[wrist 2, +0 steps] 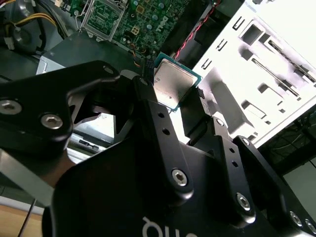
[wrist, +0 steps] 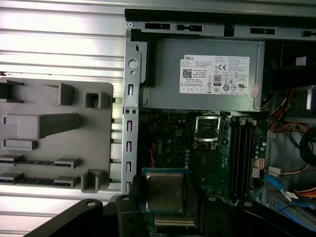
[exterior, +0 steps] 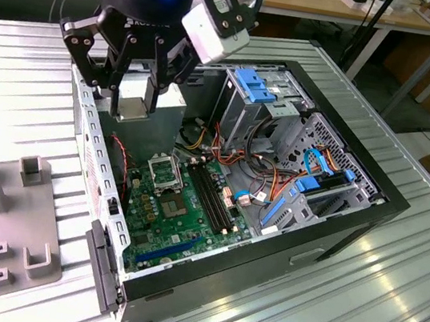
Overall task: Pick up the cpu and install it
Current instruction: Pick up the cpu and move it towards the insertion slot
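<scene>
Gripper [wrist 2: 173, 93], clamped on the cpu [wrist: 164, 191] by its edges, holds it flat, metal face toward the wrist, seemingly to seat squarely in the socket [wrist: 207, 131] below and ahead.

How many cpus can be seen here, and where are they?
1. The cpu is held in the gripper over the open case. The socket holds none. Others could be hidden inside the case.
</scene>
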You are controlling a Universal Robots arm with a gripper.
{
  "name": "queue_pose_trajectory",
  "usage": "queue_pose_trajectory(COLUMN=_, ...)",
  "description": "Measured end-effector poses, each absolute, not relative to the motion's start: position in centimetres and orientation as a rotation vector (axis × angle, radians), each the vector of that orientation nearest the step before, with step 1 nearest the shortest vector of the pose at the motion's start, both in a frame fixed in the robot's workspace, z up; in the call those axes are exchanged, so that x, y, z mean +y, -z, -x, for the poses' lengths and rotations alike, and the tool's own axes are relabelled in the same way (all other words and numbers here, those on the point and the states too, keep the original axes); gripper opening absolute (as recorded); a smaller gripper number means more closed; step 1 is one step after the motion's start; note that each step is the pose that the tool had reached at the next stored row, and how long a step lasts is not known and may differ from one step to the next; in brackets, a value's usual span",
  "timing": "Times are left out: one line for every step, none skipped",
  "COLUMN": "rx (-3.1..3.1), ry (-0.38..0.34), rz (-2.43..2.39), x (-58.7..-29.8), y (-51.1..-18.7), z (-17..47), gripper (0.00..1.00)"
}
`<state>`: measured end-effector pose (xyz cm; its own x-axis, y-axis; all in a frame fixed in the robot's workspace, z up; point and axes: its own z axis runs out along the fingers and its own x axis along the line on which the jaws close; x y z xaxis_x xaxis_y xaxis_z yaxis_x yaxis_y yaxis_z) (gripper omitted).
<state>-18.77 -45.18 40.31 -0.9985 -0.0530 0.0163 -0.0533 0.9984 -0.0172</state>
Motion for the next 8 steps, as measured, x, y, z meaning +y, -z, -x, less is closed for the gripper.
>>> queue_pose_trajectory(rx=-3.125, ry=-0.028, rz=-0.083, x=-45.18, y=-40.31, z=18.7, gripper=0.47)
queue_pose_trajectory(rx=-3.125, ry=-0.028, rz=-0.083, x=-45.19, y=-40.31, z=18.64, gripper=0.47)
queue_pose_trajectory(rx=-3.124, ry=-0.028, rz=-0.083, x=-45.18, y=-40.31, z=18.57, gripper=0.47)
queue_pose_trajectory(rx=-3.124, ry=-0.028, rz=-0.083, x=-45.18, y=-40.3, z=18.51, gripper=0.47)
queue_pose_trajectory(rx=-3.125, ry=-0.028, rz=-0.083, x=-45.18, y=-40.3, z=18.44, gripper=0.47)
queue_pose_trajectory(rx=-3.125, ry=-0.028, rz=-0.083, x=-45.18, y=-40.3, z=18.34, gripper=0.47)
queue_pose_trajectory(rx=-3.124, ry=-0.028, rz=-0.083, x=-45.18, y=-40.3, z=18.27, gripper=0.47)
queue_pose_trajectory(rx=-3.124, ry=-0.028, rz=-0.083, x=-45.18, y=-40.3, z=18.16, gripper=0.47)
